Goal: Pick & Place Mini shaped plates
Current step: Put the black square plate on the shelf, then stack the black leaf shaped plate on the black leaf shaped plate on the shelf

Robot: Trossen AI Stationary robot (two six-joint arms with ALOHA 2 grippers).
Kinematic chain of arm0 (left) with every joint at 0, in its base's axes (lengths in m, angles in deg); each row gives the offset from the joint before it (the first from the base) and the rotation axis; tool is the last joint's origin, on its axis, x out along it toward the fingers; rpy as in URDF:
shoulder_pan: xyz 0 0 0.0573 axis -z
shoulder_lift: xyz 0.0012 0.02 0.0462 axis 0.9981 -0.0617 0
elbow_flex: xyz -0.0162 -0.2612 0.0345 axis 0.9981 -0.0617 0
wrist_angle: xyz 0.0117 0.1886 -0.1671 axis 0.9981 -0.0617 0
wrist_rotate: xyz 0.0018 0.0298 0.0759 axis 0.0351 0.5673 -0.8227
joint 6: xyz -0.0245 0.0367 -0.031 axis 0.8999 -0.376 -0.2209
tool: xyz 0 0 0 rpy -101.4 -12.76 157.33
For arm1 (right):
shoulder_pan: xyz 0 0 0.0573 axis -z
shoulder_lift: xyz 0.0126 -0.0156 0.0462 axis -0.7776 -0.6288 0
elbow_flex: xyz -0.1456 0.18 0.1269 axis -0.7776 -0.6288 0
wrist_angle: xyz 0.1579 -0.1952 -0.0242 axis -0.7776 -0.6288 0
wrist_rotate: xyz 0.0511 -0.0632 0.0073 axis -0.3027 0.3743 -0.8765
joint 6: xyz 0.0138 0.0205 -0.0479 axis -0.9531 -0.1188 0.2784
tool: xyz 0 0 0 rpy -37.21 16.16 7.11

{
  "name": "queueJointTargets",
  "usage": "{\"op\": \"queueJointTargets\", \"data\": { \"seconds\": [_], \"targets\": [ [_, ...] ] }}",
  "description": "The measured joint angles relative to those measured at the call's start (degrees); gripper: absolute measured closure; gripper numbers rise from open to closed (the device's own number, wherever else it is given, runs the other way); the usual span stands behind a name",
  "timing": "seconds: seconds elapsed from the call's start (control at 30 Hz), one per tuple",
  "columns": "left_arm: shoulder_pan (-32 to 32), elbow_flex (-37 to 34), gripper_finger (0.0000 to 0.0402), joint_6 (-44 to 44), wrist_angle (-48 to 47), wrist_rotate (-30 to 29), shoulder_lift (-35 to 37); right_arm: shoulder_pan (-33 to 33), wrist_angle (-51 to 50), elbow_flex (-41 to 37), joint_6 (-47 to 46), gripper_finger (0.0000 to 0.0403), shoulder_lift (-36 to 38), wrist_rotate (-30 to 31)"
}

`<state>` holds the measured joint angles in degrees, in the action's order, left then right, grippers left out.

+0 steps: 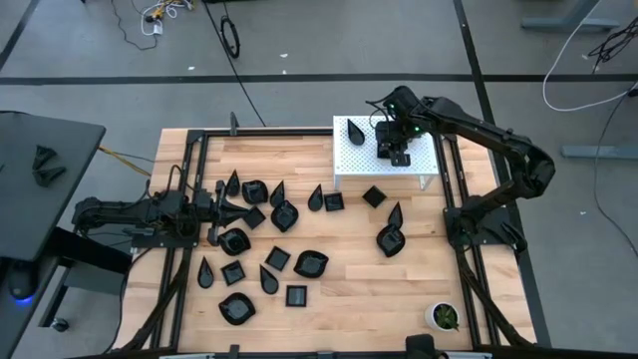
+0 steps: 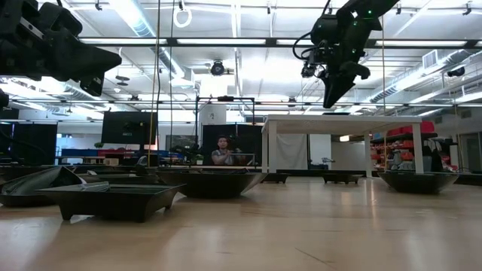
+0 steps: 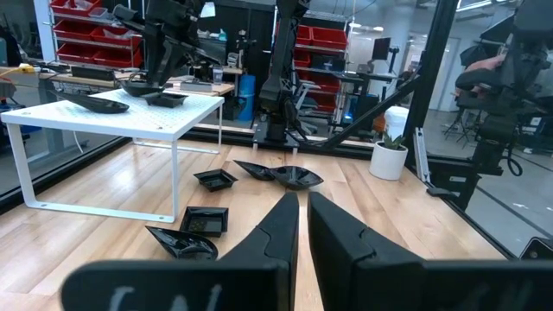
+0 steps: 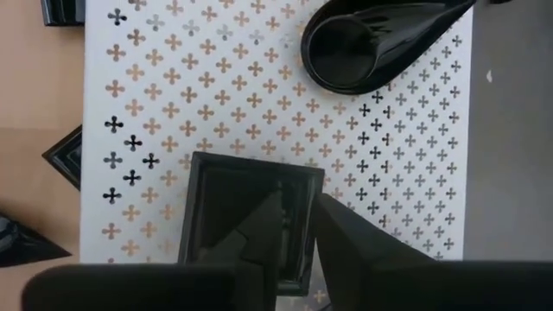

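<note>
Several glossy black mini plates lie scattered on the wooden table, between its left side and its middle. A white perforated stand at the far right bears a teardrop plate and a square plate, both resting flat. My right gripper hangs over the square plate's rim, fingers pointing down and a little apart. In the low view its tip is clear above the stand top. My left gripper is shut and empty, level above the table's left side.
A small white pot with a green plant stands at the near right corner. Black frame rails run along the table's sides. Plates lie close under the stand's near edge. A person sits beyond the table.
</note>
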<state>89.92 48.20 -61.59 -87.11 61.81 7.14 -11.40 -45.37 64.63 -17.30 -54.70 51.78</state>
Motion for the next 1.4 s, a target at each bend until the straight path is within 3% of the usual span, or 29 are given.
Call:
{"op": "queueJointTargets", "data": {
  "seconds": [0.13, 0.47, 0.7, 1.13, 1.4],
  "targets": [
    [-0.01, -0.01, 0.0369, 0.0, 0.0, 0.0, 0.0, 0.0, 0.05, 0.0, -0.49, 0.0326, 0.01, -0.16],
    [0.0, -0.01, 0.0369, 0.0, 0.0, 0.0, 0.0, 1.26, 4.56, 0.0, -17.87, 0.0346, -3.4, 6.41],
    [-0.02, -0.01, 0.0369, -0.01, 0.0, 0.0, 0.0, 1.03, 4.52, -0.01, -17.47, 0.0373, -7.15, 7.38],
    [0.0, -0.01, 0.0369, 0.0, 0.0, 0.0, 0.0, -1.01, 3.84, 0.0, -17.27, 0.0392, -6.59, 7.43],
    [-0.01, -0.01, 0.0369, 0.02, 0.0, 0.0, 0.0, -4.56, 3.67, 0.02, -21.22, 0.0392, -2.06, 14.11]
  ]
}}
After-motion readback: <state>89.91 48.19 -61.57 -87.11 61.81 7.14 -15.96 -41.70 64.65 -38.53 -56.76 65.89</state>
